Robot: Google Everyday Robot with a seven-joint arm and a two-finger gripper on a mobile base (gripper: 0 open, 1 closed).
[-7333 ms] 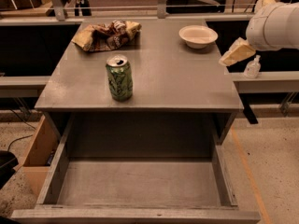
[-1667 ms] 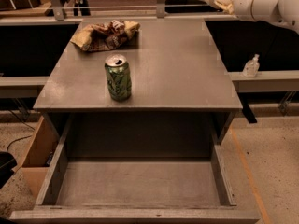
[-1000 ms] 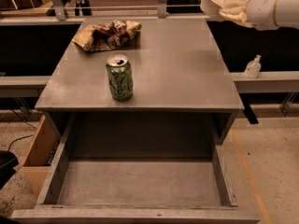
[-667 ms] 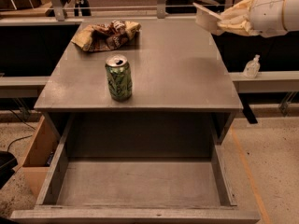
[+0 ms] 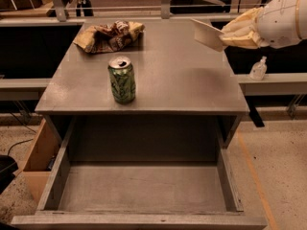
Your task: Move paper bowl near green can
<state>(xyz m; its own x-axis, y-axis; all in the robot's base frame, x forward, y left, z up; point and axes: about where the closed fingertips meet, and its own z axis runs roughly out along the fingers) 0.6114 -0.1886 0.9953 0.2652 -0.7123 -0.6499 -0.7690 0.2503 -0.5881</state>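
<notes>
The green can (image 5: 122, 80) stands upright near the front left of the grey tabletop (image 5: 177, 75). The off-white paper bowl (image 5: 208, 33) is tilted in the air above the table's right rear part. My gripper (image 5: 231, 34) is shut on the bowl's rim and holds it from the right, well to the right of the can and behind it. The white arm (image 5: 283, 20) reaches in from the upper right.
A yellow-brown wrinkly snack bag (image 5: 109, 35) lies at the back left of the table. A small clear pump bottle (image 5: 258, 69) stands on a ledge to the right. An open grey drawer (image 5: 141, 186) juts out below the table's front edge.
The bowl was lifted off the table's back right. Over the last second the gripper has carried it down and to the left, toward the can.
</notes>
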